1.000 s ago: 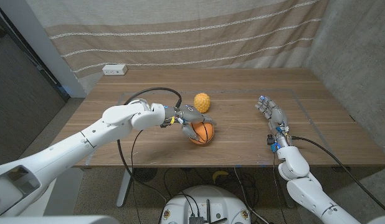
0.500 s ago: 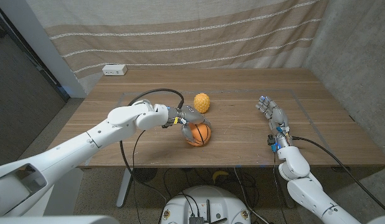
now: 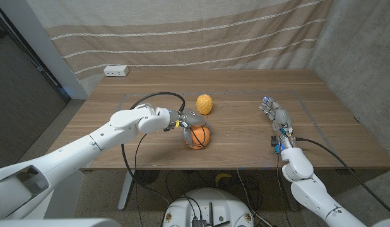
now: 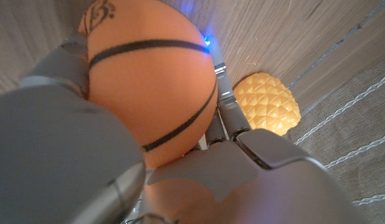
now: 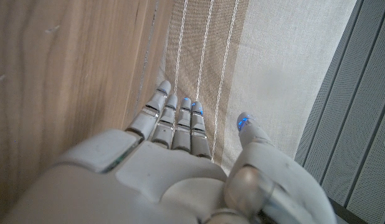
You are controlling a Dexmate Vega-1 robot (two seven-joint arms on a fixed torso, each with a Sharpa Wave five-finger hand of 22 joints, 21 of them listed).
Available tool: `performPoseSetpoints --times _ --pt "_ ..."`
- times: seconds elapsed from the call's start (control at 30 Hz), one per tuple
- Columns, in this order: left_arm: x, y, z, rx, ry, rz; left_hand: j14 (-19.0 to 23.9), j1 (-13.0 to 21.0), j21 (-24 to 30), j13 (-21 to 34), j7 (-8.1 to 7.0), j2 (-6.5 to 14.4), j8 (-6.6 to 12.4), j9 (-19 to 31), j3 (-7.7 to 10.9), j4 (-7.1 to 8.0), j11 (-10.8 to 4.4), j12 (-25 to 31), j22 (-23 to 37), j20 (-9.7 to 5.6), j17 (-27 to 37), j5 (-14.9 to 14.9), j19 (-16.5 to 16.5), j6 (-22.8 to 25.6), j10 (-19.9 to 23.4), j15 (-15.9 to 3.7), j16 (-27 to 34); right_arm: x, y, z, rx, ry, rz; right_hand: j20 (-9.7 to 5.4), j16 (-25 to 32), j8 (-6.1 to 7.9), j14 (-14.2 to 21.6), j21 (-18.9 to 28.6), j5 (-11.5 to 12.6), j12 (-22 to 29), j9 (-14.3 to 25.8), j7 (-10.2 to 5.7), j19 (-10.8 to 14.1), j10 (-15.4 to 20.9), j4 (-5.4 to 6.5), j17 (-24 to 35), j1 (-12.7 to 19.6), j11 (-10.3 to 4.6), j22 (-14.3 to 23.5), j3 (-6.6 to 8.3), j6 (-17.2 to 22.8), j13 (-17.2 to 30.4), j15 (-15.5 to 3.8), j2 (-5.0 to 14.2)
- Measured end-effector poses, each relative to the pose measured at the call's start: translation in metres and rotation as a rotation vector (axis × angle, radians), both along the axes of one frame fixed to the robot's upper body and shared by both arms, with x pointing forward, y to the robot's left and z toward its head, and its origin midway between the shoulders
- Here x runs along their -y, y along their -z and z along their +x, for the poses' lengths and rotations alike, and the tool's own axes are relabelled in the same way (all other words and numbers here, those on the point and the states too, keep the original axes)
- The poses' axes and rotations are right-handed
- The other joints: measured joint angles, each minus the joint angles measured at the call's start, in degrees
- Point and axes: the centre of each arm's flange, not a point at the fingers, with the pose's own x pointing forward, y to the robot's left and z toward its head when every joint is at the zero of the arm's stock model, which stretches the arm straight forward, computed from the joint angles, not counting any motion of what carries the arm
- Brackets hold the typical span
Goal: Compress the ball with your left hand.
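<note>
An orange ball with black basketball lines [image 3: 200, 137] sits near the middle of the table, toward its front edge. My left hand [image 3: 189, 123] is wrapped over its left and top side and grips it. In the left wrist view the ball [image 4: 149, 81] sits between my fingers [image 4: 227, 112], pressed against the palm. My right hand [image 3: 275, 114] stands open at the right of the table, its fingers straight and close together [image 5: 177, 121], holding nothing.
A yellow bumpy ball [image 3: 204, 103] lies just behind the orange one, also seen as a yellow ball [image 4: 267, 102] in the left wrist view. A white power strip [image 3: 116, 70] lies at the back left. A black cable [image 3: 158, 96] loops over my left forearm.
My left hand has closed further over the ball and shifted it slightly left and toward the front edge. The right hand has not moved.
</note>
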Motion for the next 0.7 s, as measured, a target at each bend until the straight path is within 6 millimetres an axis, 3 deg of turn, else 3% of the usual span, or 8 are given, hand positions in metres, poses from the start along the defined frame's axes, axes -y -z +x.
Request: performPoseSetpoints --times 0.13,0.23,0.3,0.37,0.4,0.5,0.63,0.7 --pt "-0.002 -0.001 0.001 -0.001 0.027 -0.033 1.3 0.4 2.2 2.3 0.1 -0.4 1.01 2.8 -0.32 0.17 0.13 1.1 0.2 -0.17 2.8 2.9 0.2 1.6 1.5 0.36 2.0 -0.002 -0.002 0.001 -0.001 0.002 -0.005 0.0 0.0 0.0 0.0 0.0 0.0 0.0 0.0 0.0 0.0 0.0 0.0 0.0 0.0 0.0 0.0 0.0 0.0 0.0 0.0 0.0" --pt "-0.004 -0.002 0.002 -0.004 0.045 -0.057 2.5 0.5 4.6 4.9 0.12 -0.5 1.8 5.2 -0.29 0.21 0.18 1.9 0.4 -0.08 5.4 6.8 1.5 1.8 2.0 0.35 3.2 -0.002 -0.003 0.002 -0.002 0.004 -0.007 0.0 0.0 0.0 0.0 0.0 0.0 0.0 0.0 0.0 0.0 0.0 0.0 0.0 0.0 0.0 0.0 0.0 0.0 0.0 0.0 0.0" --pt "-0.005 -0.002 0.003 -0.005 0.051 -0.068 3.0 0.5 7.3 7.5 0.82 -0.5 2.22 7.6 -0.27 0.2 0.67 2.5 1.6 -0.05 8.4 11.2 1.9 2.5 3.2 0.3 4.7 -0.003 -0.003 0.002 -0.003 0.004 -0.008 0.0 0.0 0.0 0.0 0.0 0.0 0.0 0.0 0.0 0.0 0.0 0.0 0.0 0.0 0.0 0.0 0.0 0.0 0.0 0.0 0.0" --pt "-0.006 -0.003 0.003 -0.007 0.06 -0.08 3.0 0.6 11.4 11.3 0.82 -0.6 2.78 10.8 -0.26 0.2 0.68 3.6 4.7 -0.05 13.1 16.9 1.9 2.5 3.2 0.31 7.1 -0.003 -0.003 0.002 -0.004 0.006 -0.009 0.0 0.0 0.0 0.0 0.0 0.0 0.0 0.0 0.0 0.0 0.0 0.0 0.0 0.0 0.0 0.0 0.0 0.0 0.0 0.0 0.0" --pt "-0.007 -0.003 0.003 -0.008 0.068 -0.091 3.0 0.7 13.4 13.1 1.86 -0.7 2.78 12.4 -0.26 0.2 1.04 4.1 6.5 -0.07 14.7 19.3 1.9 3.5 3.5 0.31 8.4 -0.003 -0.004 0.002 -0.003 0.006 -0.009 0.0 0.0 0.0 0.0 0.0 0.0 0.0 0.0 -0.02 0.0 0.0 0.0 0.0 0.0 0.0 0.0 0.0 0.0 0.0 0.0 0.0" --pt "-0.007 -0.004 0.004 -0.014 0.077 -0.113 3.0 0.9 19.5 19.3 2.22 -0.9 3.77 13.8 -0.25 0.2 1.6 5.9 11.3 -0.18 14.8 26.0 1.8 5.1 4.1 0.32 12.8 -0.003 -0.004 0.003 -0.004 0.008 -0.009 0.0 0.0 0.0 0.0 0.0 0.0 0.0 0.0 -0.11 0.0 0.0 0.0 0.0 0.0 0.0 0.0 0.0 0.1 0.0 0.0 0.0" --pt "-0.009 -0.009 0.005 -0.025 0.085 -0.153 3.0 1.0 26.1 20.7 2.22 -1.0 7.03 13.8 -0.25 0.19 1.69 9.6 19.9 -0.19 14.8 31.4 1.8 5.1 4.2 0.35 15.3 -0.003 -0.005 0.003 -0.006 0.01 -0.009 0.0 0.0 0.0 0.0 0.0 0.0 0.0 0.0 -0.11 0.0 0.0 0.0 0.0 0.0 0.0 0.0 0.0 0.1 0.0 0.0 0.0" --pt "-0.009 -0.011 0.005 -0.028 0.085 -0.168 3.1 1.1 27.2 20.7 3.17 -1.1 7.23 13.8 -0.25 0.19 2.72 10.9 23.0 -0.19 15.0 32.5 1.8 6.4 5.2 0.39 17.0 -0.003 -0.005 0.003 -0.006 0.011 -0.009 0.0 0.0 0.0 0.0 0.0 0.0 0.0 0.0 -0.11 0.0 0.0 0.0 0.0 0.0 0.0 0.0 0.0 0.1 0.0 0.0 0.0"
